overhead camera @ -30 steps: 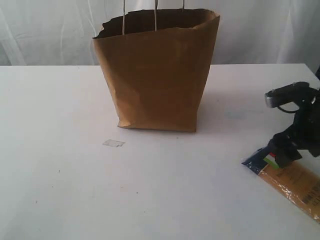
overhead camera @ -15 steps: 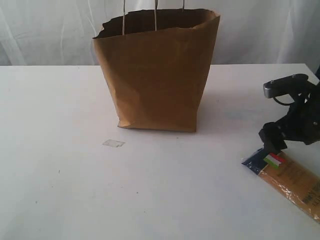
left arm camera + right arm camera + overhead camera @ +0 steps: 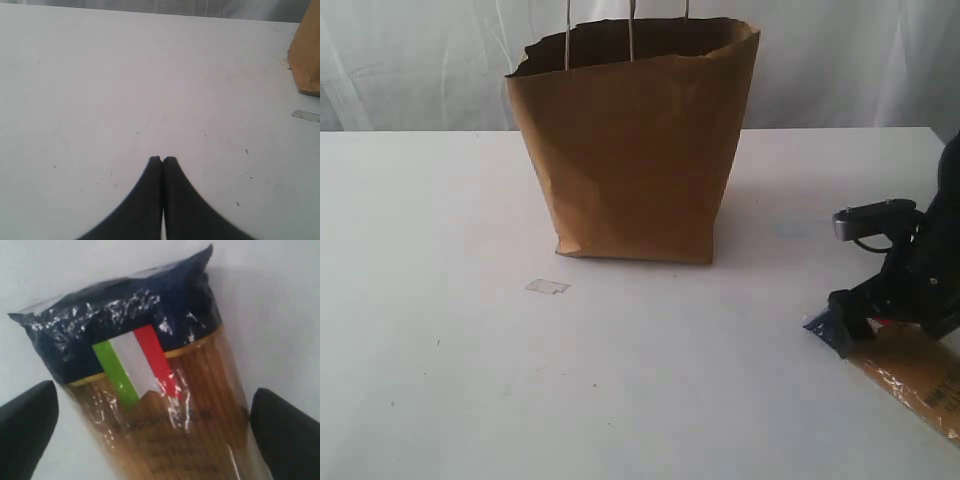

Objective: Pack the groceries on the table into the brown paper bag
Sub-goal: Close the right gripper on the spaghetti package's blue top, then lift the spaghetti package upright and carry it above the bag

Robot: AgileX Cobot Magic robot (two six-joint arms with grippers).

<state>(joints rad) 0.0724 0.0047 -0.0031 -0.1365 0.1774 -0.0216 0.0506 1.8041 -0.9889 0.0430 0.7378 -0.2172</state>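
Observation:
The tall brown paper bag (image 3: 635, 150) stands open-topped at the middle back of the white table (image 3: 440, 350); its corner (image 3: 307, 60) shows in the left wrist view. A long pasta packet (image 3: 910, 375) with a dark blue end and an Italian flag lies flat at the right front. My right gripper (image 3: 875, 310) is low over its dark end. In the right wrist view that gripper (image 3: 152, 405) is open, with one finger (image 3: 30, 425) on each side of the packet (image 3: 150, 355) and apart from it. My left gripper (image 3: 162, 159) is shut on nothing above bare table.
A small scrap of clear tape (image 3: 547, 287) lies on the table in front of the bag's left corner, also seen as the tape scrap (image 3: 305, 115) in the left wrist view. A white curtain (image 3: 410, 60) hangs behind the table.
My right gripper has come down and slightly left onto the packet's dark end, now covering the flag in the exterior view, and its jaws have widened. Bag and left gripper are unmoved.

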